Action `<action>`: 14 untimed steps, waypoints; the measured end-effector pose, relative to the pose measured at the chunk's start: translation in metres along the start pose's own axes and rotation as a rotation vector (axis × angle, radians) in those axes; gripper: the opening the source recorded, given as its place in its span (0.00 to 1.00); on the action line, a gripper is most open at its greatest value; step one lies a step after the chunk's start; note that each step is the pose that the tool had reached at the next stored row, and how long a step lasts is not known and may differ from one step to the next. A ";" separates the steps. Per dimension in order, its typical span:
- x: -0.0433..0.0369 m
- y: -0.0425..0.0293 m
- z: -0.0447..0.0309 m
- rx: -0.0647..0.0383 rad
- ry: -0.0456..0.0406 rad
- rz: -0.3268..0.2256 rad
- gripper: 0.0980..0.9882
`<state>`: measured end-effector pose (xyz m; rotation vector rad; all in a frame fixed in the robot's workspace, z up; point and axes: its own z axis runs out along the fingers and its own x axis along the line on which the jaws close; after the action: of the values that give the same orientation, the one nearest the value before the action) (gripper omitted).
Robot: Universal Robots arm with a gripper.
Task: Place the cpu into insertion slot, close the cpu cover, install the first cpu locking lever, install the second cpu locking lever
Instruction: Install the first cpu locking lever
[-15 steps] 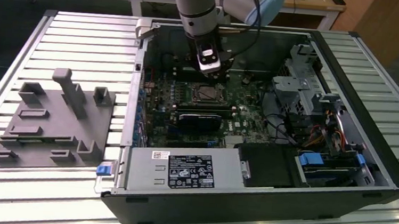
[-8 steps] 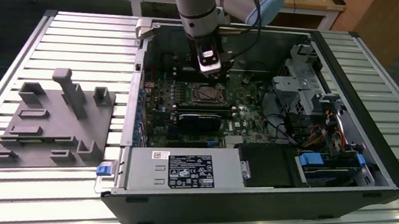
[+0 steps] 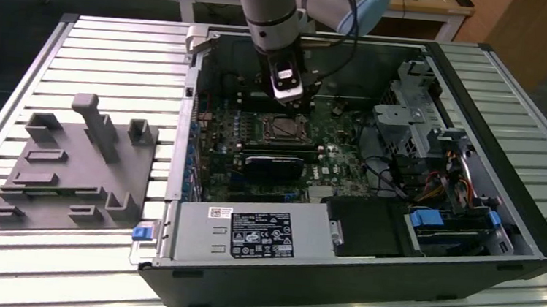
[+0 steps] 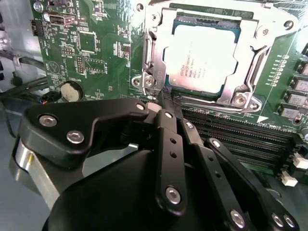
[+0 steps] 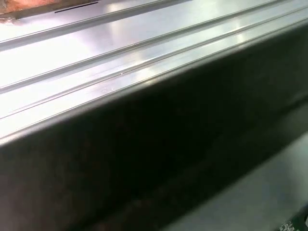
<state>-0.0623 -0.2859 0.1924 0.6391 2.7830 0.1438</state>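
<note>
Exterior view, from its left: a grey fixture lies on the slatted tabletop, beside the open computer case, over whose motherboard the gripper hangs, just above the insertion slot. Second wrist view shows the cpu seated in the slot, the cpu cover closed around it, and the black fingers together, tips beside the cover's edge.

The tool hides part of the insertion slot's near edge in the second wrist view.
</note>
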 end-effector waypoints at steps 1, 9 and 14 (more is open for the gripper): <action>-0.0003 0.0001 -0.0011 0.000 0.0000 0.000 0.01; -0.0031 0.0019 -0.0121 0.000 0.0001 0.000 0.01; -0.0049 0.0031 -0.0187 -0.001 0.0007 0.000 0.01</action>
<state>-0.0623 -0.2859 0.2120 0.6395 2.7833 0.1457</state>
